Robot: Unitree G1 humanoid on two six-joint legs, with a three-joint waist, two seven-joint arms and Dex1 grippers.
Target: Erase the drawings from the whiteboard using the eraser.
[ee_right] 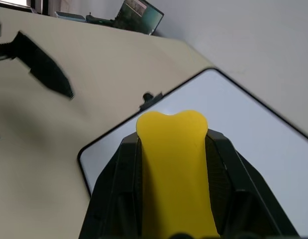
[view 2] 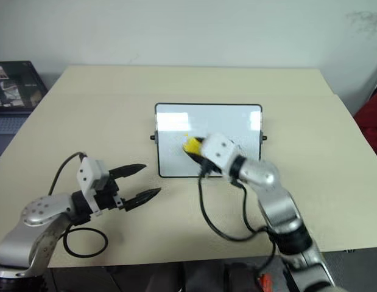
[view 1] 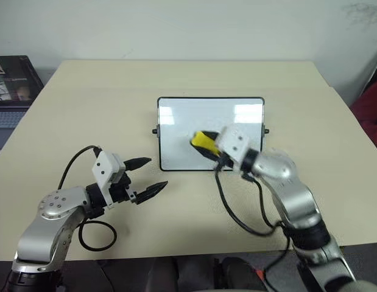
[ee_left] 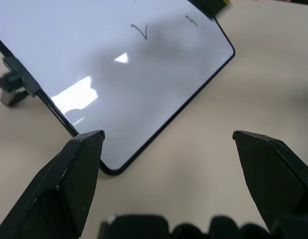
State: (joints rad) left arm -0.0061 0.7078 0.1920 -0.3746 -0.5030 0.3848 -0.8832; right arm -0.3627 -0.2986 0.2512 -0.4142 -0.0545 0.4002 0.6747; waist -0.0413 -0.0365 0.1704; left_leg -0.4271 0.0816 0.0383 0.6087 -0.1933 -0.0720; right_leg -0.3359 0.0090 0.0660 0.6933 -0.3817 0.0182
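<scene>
The whiteboard, white with a thin black frame, sits at the middle of the beige table. Two thin dark drawings show on its surface in the left wrist view. My right gripper is shut on the yellow eraser, which hangs over the board's near middle; I cannot tell whether it touches. The eraser sits between the two black fingers in the right wrist view. My left gripper stands open and holds nothing, just off the board's near left corner.
A laptop stands at the far left, beside the table. Something red sits past the right edge. Black cables loop on the table near my left arm and under my right arm.
</scene>
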